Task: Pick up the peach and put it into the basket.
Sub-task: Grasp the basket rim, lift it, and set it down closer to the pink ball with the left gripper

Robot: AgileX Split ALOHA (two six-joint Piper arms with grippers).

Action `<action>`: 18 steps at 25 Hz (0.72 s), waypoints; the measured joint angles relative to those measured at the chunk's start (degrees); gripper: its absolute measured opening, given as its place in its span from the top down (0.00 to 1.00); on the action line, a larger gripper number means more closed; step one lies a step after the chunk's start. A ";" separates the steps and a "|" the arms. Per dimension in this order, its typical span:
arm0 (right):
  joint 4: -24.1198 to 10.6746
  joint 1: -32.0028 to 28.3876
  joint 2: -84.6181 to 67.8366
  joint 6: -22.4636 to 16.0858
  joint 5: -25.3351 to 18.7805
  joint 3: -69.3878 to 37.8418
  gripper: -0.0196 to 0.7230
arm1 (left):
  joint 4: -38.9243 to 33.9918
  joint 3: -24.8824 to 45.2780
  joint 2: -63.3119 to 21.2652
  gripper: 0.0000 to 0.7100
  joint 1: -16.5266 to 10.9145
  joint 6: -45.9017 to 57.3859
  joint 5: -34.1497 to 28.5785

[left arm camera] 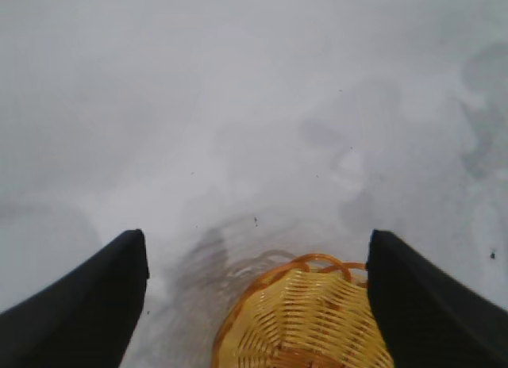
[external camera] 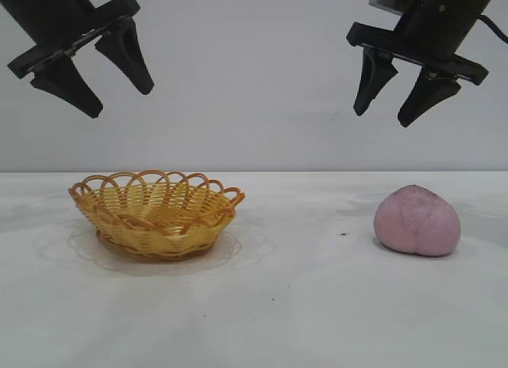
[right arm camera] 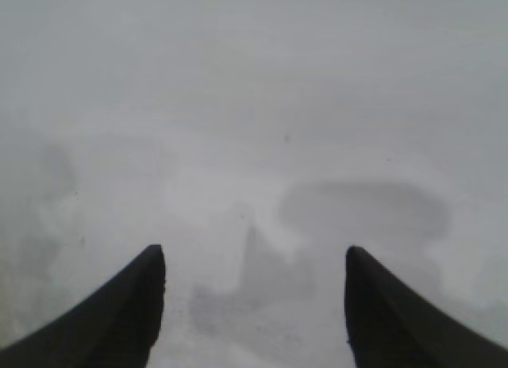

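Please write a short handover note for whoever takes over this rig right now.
Left hand: open, empty, raised above the basket.
Right hand: open, empty, raised above the peach.
Basket sits on the table at the exterior view's left, nothing visible in it. Peach lies on the table at the right, well apart from the basket.
Done: nothing yet; peach ungrasped.
Left: lower the right hand, grip the peach, carry it over, release into the basket.

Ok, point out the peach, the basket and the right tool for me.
peach [external camera: 417, 220]: exterior view, middle of its pink skin.
basket [external camera: 155, 212]: exterior view, front yellow woven wall.
right tool [external camera: 397, 106]: exterior view, gap midway between its open fingertips.
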State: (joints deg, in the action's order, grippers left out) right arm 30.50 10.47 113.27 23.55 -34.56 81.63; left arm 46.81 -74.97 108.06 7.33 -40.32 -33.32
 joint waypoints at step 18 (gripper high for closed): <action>0.00 0.00 0.00 0.87 -0.45 0.00 0.41 | -17.52 -6.36 0.00 0.23 0.00 0.00 -12.97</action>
State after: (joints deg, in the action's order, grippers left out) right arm 30.50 10.47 113.27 24.42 -35.01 81.63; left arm 29.29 -81.33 108.06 7.33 -40.32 -46.29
